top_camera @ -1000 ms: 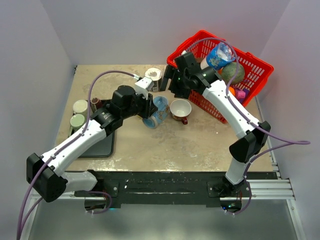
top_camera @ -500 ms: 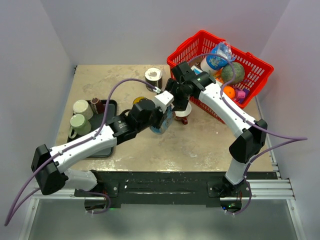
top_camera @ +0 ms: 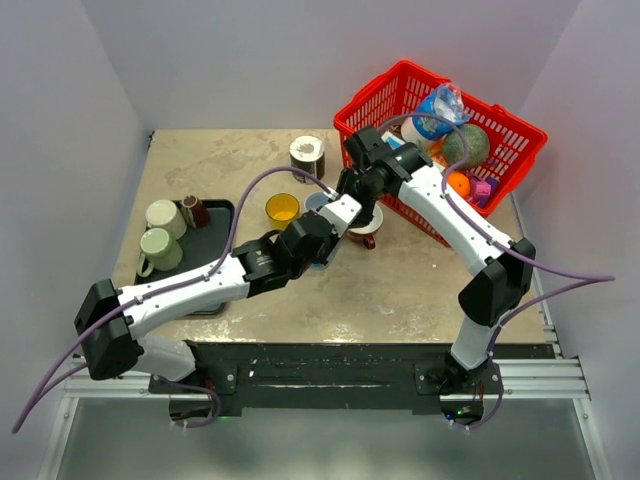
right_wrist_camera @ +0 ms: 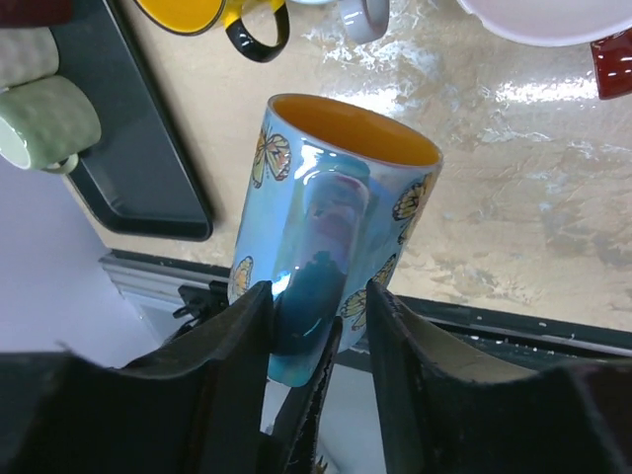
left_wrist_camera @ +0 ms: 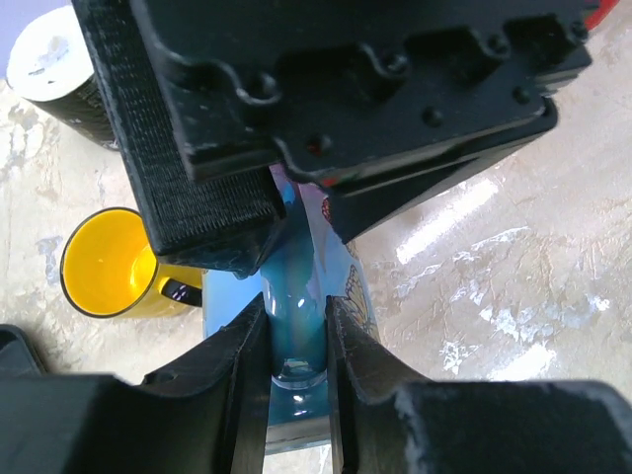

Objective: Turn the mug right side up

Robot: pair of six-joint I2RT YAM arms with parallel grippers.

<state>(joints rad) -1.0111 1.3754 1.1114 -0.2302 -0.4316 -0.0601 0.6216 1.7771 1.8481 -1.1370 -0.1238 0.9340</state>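
From above we can barely make out the mug [right_wrist_camera: 336,197]: it is buried under the two wrists meeting at the table's [left_wrist_camera: 513,247] middle. Whether its base touches the surface we cannot tell. The wrist cameras show it better: a blue butterfly-printed body, tilted, its orange mouth turned toward the right camera, just beside a yellow mug [left_wrist_camera: 104,262]. The left arm [top_camera: 190,290] stretches diagonally from its base toward the centre. The right arm [top_camera: 450,205] rises along the table's right side and folds back past the red basket [top_camera: 480,98]. The left gripper [left_wrist_camera: 294,314] pinches the mug's blue handle, and the right gripper [right_wrist_camera: 318,289] is closing on that same handle from the opposite end
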